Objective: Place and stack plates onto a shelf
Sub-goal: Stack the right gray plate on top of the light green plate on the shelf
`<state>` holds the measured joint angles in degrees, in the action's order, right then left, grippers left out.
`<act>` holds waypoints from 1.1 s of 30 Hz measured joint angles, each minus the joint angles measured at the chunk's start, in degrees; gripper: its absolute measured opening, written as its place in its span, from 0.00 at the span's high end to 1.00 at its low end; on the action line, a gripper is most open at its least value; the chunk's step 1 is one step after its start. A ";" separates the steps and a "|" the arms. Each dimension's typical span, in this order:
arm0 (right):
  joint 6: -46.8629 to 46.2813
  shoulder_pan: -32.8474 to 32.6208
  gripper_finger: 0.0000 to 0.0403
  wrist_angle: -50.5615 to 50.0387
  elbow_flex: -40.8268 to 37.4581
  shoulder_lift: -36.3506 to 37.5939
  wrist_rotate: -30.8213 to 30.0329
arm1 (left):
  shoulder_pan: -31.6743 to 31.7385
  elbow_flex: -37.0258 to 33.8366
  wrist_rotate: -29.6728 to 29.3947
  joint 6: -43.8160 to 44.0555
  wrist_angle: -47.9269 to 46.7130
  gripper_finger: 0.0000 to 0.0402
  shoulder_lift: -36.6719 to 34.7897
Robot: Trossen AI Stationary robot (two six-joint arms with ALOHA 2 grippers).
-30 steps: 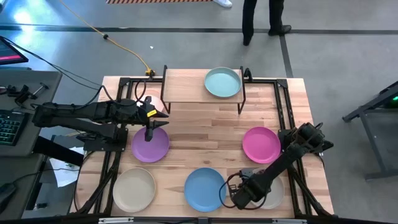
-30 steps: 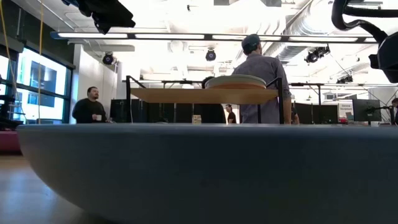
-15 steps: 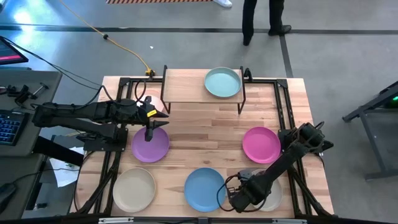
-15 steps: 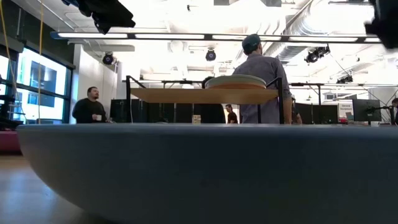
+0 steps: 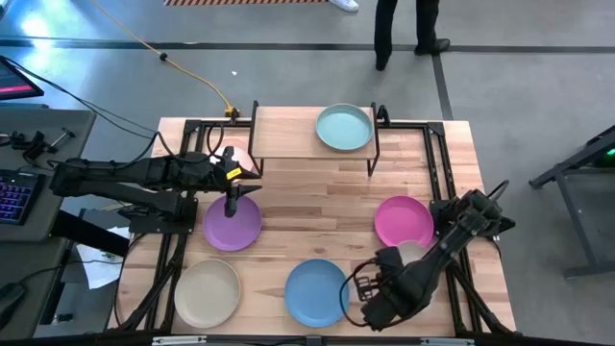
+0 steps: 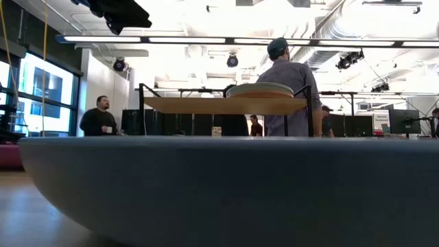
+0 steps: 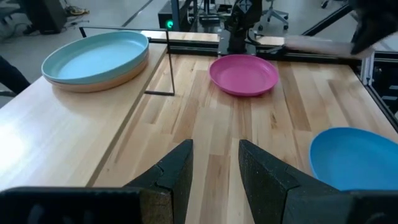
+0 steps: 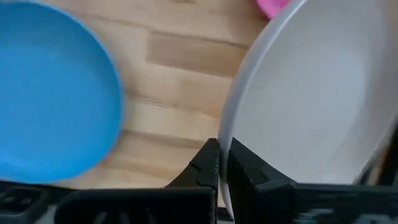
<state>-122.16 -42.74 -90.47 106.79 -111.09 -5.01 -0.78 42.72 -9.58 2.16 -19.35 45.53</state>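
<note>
Right tool (image 8: 219,163): fingers nearly closed, clamped on the rim of a pale beige plate (image 8: 311,106) at the near right part of the bench (image 5: 317,207); in the overhead view the arm covers most of that plate. Blue plate (image 5: 316,291) lies just beside this tool, toward the bench's middle; magenta plate (image 5: 404,222) sits near it, farther back.

Left tool (image 7: 214,165): fingers slightly parted, a narrow gap between them, gripping nothing; it hangs over the far edge of the purple plate (image 5: 233,224) at the left side of the bench. Pale pink plate (image 5: 240,160): partly hidden under the left arm, just behind this tool. Second beige plate (image 5: 207,292): near left corner, well apart from both tools.

Shelf (image 5: 288,133): stands at the back of the bench, beyond the left tool. Teal plate (image 5: 344,127): on the shelf's right half, stacked on a beige-coloured plate (image 7: 106,79) whose edge shows beneath it in the left wrist view.

Persons: four visible in the room behind the bench in the level view.
</note>
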 joint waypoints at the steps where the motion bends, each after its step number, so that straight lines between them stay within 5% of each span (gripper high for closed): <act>1: 0.85 0.06 1.00 0.37 0.57 0.72 -1.88 | 0.00 -0.02 0.00 0.10 0.02 0.70 -0.01; 8: 5.75 2.63 1.00 0.41 0.95 6.65 -16.15 | -0.02 -0.01 -0.03 0.99 -0.03 0.70 -0.01; 14: 21.56 8.72 1.00 0.49 0.82 10.79 -19.86 | -0.01 -0.01 -0.05 2.13 -0.04 0.70 -0.01; 25: 64.49 31.31 1.00 1.14 0.78 19.97 -22.51 | 0.00 -0.01 -1.31 6.25 -0.07 0.70 -0.02; 33: 101.89 51.33 1.00 10.49 0.76 23.01 -20.44 | -0.02 -0.01 -3.57 10.63 -0.13 0.70 0.00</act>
<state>-20.27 8.59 -79.99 107.55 -88.08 -25.45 -0.80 42.70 -13.15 12.79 -19.48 45.53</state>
